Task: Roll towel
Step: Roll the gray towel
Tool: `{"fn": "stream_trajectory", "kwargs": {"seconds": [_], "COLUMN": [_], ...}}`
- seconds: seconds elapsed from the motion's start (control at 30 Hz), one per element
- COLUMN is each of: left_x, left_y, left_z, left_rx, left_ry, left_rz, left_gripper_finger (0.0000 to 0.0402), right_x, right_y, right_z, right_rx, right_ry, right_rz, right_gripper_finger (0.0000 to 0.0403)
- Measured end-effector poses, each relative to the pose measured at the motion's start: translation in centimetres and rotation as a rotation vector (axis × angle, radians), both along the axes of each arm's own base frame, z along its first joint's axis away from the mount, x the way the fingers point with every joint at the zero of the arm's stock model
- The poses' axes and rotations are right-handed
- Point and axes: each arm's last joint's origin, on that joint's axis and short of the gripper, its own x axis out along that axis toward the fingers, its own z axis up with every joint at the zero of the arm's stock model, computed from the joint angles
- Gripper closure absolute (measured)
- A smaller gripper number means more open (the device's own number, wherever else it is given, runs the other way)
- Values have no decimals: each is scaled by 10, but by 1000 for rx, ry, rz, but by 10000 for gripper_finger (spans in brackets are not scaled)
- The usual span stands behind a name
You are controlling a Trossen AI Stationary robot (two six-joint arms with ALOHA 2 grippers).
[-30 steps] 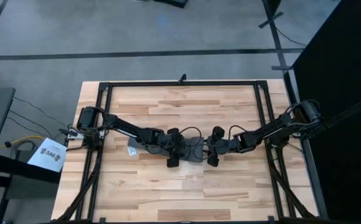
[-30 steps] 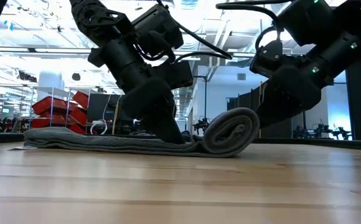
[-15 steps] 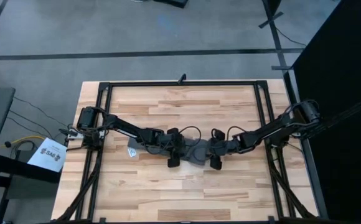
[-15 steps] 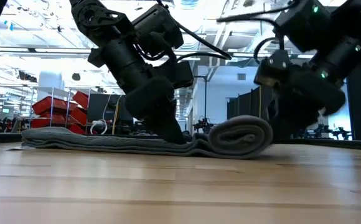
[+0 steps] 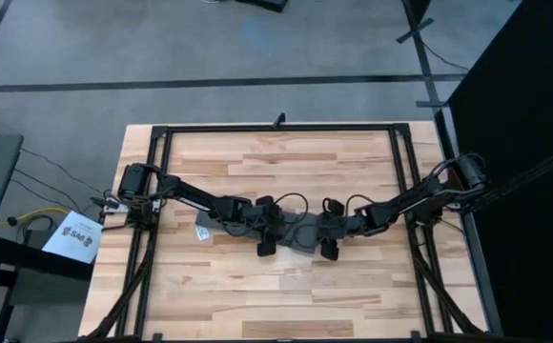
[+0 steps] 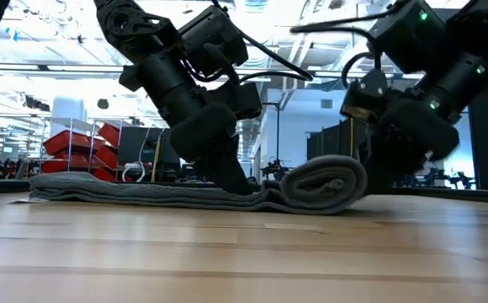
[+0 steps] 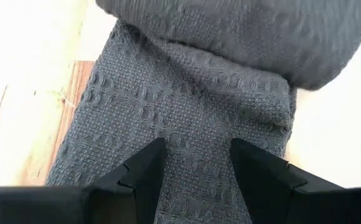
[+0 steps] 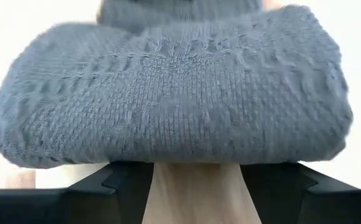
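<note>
- Since 1 second ago, the towel's (image 6: 227,196) rolled end has flattened and slid rightward at lower centre of the low view.
- Left gripper (image 7: 196,163), spread open, pins the flat strip.
- Right gripper (image 8: 196,174), open behind the roll, could let it uncoil.

Both arms meet at the middle of the surface (image 5: 353,152), crowding the towel (image 5: 300,232) from left and right. Bare wood lies open on the far and near sides of it.
</note>
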Motion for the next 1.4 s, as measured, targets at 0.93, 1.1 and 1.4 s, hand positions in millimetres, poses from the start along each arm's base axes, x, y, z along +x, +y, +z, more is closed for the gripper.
{"fn": "stream_trajectory", "kwargs": {"seconds": [0.93, 1.1, 1.4], "left_x": [7, 2, 0], "left_y": [-2, -1, 3], "left_z": [13, 31, 58], "left_rx": [26, 23, 172], "left_ry": [81, 61, -39], "left_rz": [-29, -27, -7], "left_gripper_finger": [228, 228, 228], "right_x": [19, 20, 20], "right_y": [-5, -7, -10], "right_z": [26, 26, 26], "right_rx": [-10, -17, -26], "right_ry": [-99, -98, -92], "right_rz": [-6, -3, -8], "right_gripper_finger": [184, 184, 184]}}
